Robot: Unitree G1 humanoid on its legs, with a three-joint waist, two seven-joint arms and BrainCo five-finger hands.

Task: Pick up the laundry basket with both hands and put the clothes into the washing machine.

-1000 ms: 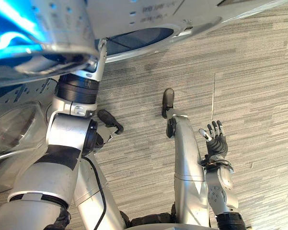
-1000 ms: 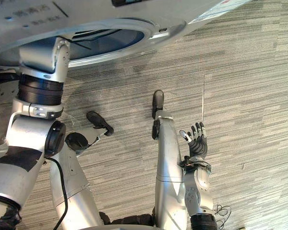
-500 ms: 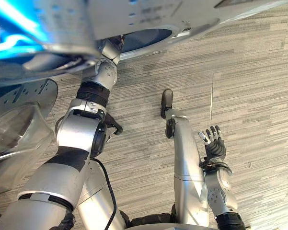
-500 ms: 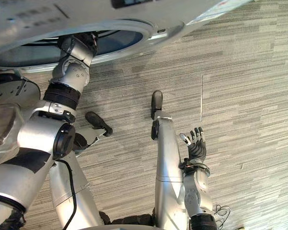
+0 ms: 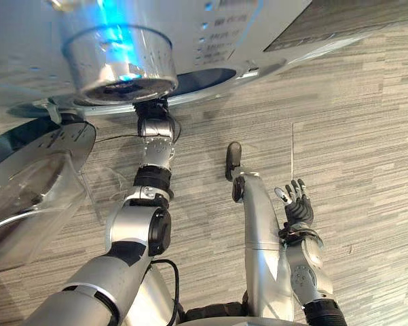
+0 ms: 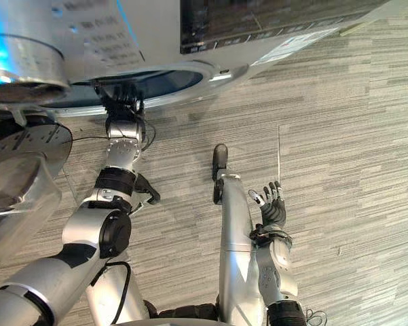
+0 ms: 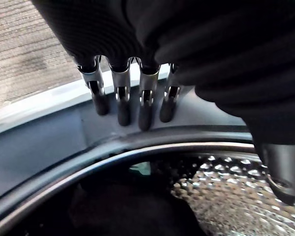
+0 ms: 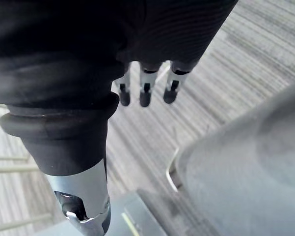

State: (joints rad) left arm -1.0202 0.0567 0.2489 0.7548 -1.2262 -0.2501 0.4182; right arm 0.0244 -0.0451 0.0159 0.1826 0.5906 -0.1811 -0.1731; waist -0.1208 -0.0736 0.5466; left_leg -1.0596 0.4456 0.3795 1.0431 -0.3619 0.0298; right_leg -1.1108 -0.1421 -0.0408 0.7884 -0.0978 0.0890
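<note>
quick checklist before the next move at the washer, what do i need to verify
1. Washing machine door open: ok, it is swung aside to the robot's left.
2. Left hand free: ok, its fingers are straight at the drum's rim and hold nothing.
3. Right hand free: ok, it is open and hangs above the floor.
4. Laundry basket held in both hands: not ok, neither hand has it.
5. Clothes inside the drum: cannot tell, a dark mass lies in there but what it is cannot be made out.
</note>
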